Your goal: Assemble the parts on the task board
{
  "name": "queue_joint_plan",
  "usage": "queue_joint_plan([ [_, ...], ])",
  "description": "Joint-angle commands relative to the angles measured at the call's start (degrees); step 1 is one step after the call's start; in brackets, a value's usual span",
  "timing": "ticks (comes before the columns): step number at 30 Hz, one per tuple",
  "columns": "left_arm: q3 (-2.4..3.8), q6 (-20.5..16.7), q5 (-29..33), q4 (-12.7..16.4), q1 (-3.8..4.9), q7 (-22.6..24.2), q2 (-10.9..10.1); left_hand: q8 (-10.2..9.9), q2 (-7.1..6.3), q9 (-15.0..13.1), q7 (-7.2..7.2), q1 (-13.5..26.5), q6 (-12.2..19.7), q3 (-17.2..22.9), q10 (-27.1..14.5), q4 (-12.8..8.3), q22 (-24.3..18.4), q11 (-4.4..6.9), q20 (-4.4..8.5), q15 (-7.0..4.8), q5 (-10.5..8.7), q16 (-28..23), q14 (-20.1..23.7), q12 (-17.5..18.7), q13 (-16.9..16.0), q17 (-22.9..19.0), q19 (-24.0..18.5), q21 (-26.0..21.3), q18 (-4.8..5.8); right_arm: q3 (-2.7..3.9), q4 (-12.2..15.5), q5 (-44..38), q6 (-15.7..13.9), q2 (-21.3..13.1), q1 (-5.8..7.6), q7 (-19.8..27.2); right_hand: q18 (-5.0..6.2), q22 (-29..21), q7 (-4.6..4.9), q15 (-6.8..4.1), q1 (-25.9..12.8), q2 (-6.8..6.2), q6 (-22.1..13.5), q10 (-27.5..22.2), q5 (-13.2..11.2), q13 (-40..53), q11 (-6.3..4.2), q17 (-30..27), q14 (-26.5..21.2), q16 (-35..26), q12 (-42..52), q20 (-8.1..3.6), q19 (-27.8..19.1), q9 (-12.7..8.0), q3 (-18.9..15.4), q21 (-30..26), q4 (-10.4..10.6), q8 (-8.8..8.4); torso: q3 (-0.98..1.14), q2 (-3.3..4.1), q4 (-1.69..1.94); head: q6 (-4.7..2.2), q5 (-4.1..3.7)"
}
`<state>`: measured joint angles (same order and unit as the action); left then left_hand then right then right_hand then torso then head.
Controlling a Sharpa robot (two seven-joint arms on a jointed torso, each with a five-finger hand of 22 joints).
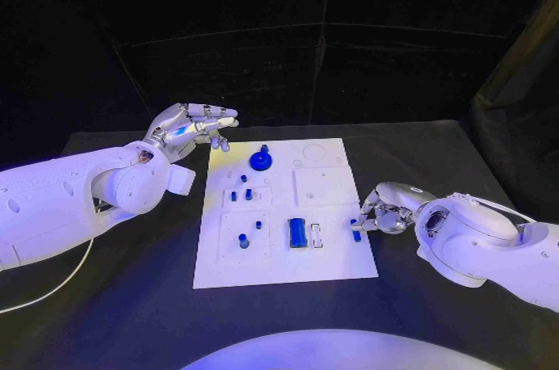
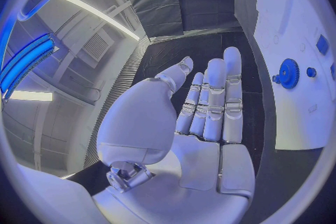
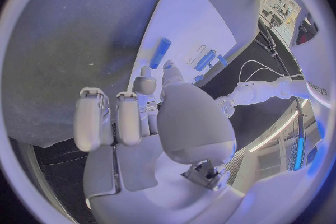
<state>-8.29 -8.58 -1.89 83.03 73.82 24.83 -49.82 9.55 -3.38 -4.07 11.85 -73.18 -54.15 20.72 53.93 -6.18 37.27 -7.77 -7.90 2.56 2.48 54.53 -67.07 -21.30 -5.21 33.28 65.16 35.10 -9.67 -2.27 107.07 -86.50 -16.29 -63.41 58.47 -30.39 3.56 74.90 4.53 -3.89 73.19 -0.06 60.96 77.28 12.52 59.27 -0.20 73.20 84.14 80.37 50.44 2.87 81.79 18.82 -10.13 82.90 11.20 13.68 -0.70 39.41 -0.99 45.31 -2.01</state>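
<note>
board [image 1: 332, 261] lay mid-table, parts on it: gear [image 1: 261, 160] at far end, long bar [image 1: 297, 233] near right edge | left hand [image 1: 187, 129] hovered off far-left corner, fingers apart, empty | right hand [image 1: 382, 212] at right edge, fingers at blue bar, not yet gripping it | table [image 1: 140, 305] free around

A black table [image 1: 454, 168] carries a white board [image 1: 329, 266], set lengthwise at its middle. The board lies flat, its near edge short of the table's front. A pale cable [image 1: 47, 293] trails over the table's near left part, curving toward the edge
</note>
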Motion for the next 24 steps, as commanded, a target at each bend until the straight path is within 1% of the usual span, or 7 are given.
queue_joint_plan([
  [1,0.04,0.6,0.2,0.1,0.06,0.2,0.0,0.2,0.48,0.0,0.02,-0.1,0.4,-0.2,-0.3,0.0,-0.1,0.08,-0.22,0.00,0.28,0.4,0.5,-0.2,-0.1,-0.1,0.2,-0.1,-0.79,-0.01,-0.5,-1.5,3.2,0.7,0.02,-0.7,-0.57,3.7,0.01,0.32,-0.4,-0.02,0.3,-0.2,0.3,-0.1,0.32,-0.1,2.7,-0.2,-0.2,0.16,-0.5,0.1,-0.2,-0.3,0.1,-0.11,-0.01,0.02,0.02,0.06,0.02],
  [5,0.04,0.6,0.2,0.1,0.06,0.2,0.0,0.2,0.48,0.0,0.02,-0.1,0.4,-0.2,-0.3,0.0,-0.1,0.08,-0.22,0.00,0.28,0.4,0.5,-0.2,-0.1,-0.1,0.2,-0.1,-0.79,-0.01,-1.0,-1.7,3.9,1.3,-0.01,-0.7,-0.56,3.6,-0.01,0.31,-0.3,-0.07,0.3,-0.2,0.5,-0.1,0.29,-0.2,2.7,-0.3,-0.3,0.15,-0.5,0.1,-0.3,-0.3,0.0,-0.16,0.01,-0.01,0.02,0.18,0.02],
  [10,0.03,0.6,0.2,0.0,0.06,0.2,0.0,0.2,0.48,0.0,0.02,-0.1,0.4,-0.2,-0.3,0.0,-0.1,0.08,-0.22,0.00,0.28,0.4,0.5,-0.2,-0.1,-0.1,0.2,-0.1,-0.79,-0.02,-1.4,-2.3,4.9,2.1,-0.06,-0.8,-0.56,3.6,-0.03,0.28,0.5,-0.14,0.3,-0.3,0.8,-0.1,0.26,-0.3,2.6,-0.4,-0.5,0.12,-0.5,0.3,-0.4,-0.4,-0.3,-0.28,-0.03,-0.01,0.05,0.26,0.02],
  [15,0.02,0.6,0.2,0.0,0.06,0.2,0.0,0.2,0.48,0.0,0.02,-0.1,0.4,-0.2,-0.3,0.0,-0.1,0.08,-0.22,0.00,0.28,0.4,0.5,-0.2,-0.1,-0.1,0.2,-0.1,-0.79,-0.03,-1.7,-3.9,7.0,2.6,-0.09,-0.9,-0.52,3.5,-0.01,0.25,2.0,-0.24,0.3,-0.5,0.8,-0.1,0.25,-0.3,2.6,-0.5,-0.8,0.09,-0.6,0.5,-0.5,-0.5,-1.1,-0.50,-0.04,0.00,0.04,0.33,0.03],
  [20,0.01,0.6,0.2,0.0,0.06,0.2,0.0,0.2,0.48,0.0,0.02,-0.1,0.4,-0.2,-0.3,0.0,-0.1,0.08,-0.22,0.00,0.28,0.4,0.5,-0.2,-0.1,-0.1,0.2,-0.1,-0.79,-0.04,-1.8,-7.5,9.8,3.2,-0.14,-1.1,-0.49,3.3,-0.01,0.19,4.5,-0.09,0.4,-0.8,0.1,-0.4,0.19,-0.5,2.6,-0.7,-1.3,0.04,-0.8,0.8,-0.1,-0.7,-2.6,-0.78,-0.05,-0.04,0.03,0.39,0.04],
  [24,0.01,0.6,0.2,0.0,0.06,0.2,-0.1,0.2,0.48,0.0,0.02,-0.1,0.4,-0.2,-0.3,0.0,-0.1,0.08,-0.22,0.00,0.28,0.4,0.5,-0.2,-0.1,-0.1,0.2,-0.1,-0.79,-0.05,-1.9,-10.8,11.5,3.9,-0.26,-1.2,-0.45,3.2,-0.12,0.02,8.5,0.81,0.5,-1.2,-0.6,-0.7,0.01,-0.7,2.5,-0.9,-2.1,-0.12,-0.9,0.9,1.9,-0.8,-4.9,-1.19,-0.07,-0.05,0.08,0.39,-0.06],
])
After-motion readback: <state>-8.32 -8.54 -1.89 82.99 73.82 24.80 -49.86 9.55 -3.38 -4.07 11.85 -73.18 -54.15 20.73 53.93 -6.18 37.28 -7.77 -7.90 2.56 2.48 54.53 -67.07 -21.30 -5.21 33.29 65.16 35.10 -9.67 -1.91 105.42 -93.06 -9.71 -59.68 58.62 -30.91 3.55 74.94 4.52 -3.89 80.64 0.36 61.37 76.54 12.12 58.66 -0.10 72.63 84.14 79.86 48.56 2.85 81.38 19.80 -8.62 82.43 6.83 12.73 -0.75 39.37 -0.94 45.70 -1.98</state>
